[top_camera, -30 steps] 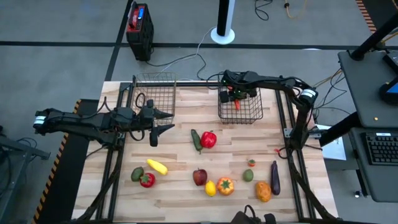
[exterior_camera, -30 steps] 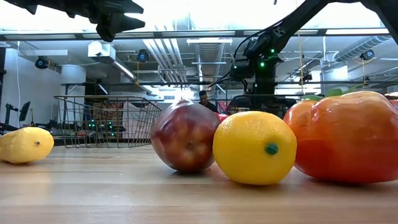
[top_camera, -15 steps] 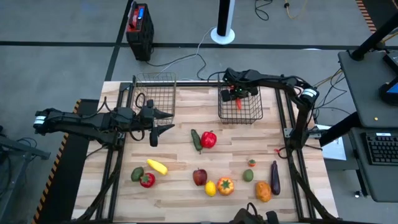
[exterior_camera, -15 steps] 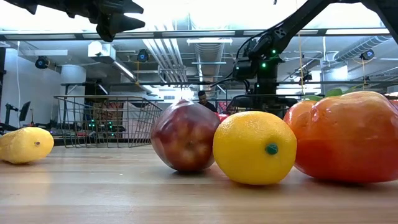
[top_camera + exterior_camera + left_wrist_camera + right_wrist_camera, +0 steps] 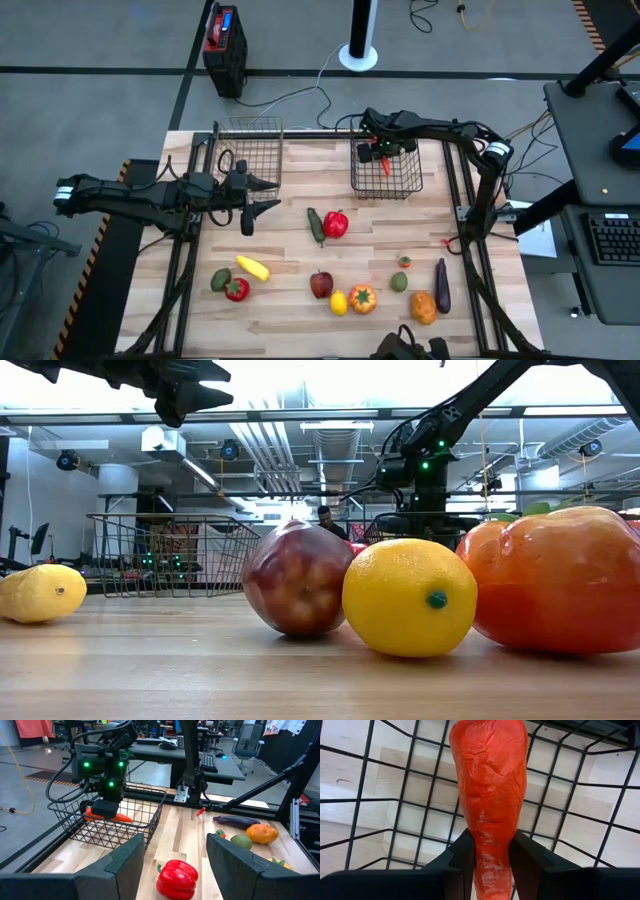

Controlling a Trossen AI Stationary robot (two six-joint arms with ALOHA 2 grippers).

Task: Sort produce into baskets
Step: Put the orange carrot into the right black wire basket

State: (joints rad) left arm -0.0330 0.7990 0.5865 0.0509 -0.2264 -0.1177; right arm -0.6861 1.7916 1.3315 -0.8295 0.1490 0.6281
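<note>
Holding now: your right gripper [image 5: 490, 855] is clamped on an orange carrot [image 5: 490, 785], its fingers [image 5: 462, 857] pressed to both sides of the root.
Right gripper place: upper middle of the high view, over the right wire basket [image 5: 400, 185]; the carrot [image 5: 382, 165] hangs inside the mesh, above the basket floor.
Left wrist's look at it: the carrot [image 5: 107, 816] lies level under your right gripper [image 5: 106, 810], within the basket [image 5: 125, 827] walls.
Left gripper: your left gripper [image 5: 262, 195] hovers at left of centre in the high view, jaws parted with nothing between them, over the near right corner of the left wire basket [image 5: 248, 150].
Left basket: no produce that you can see in it.
Centre of table [image 5: 290, 300]: a red bell pepper [image 5: 336, 224] touching a dark green cucumber [image 5: 316, 226].
Lower left: a yellow squash [image 5: 252, 267], a green piece [image 5: 220, 280] and a small red piece [image 5: 237, 290] close together.
Lower middle: a red apple [image 5: 321, 285], a lemon [image 5: 339, 302] and an orange tomato [image 5: 362, 298] in a cluster.
Lower right: a purple eggplant [image 5: 442, 284], an orange piece [image 5: 423, 307], a lime [image 5: 399, 282] and a small red-and-green piece [image 5: 404, 262].
Off the table, upper left: a red-and-black box [image 5: 224, 38] on the floor.
</note>
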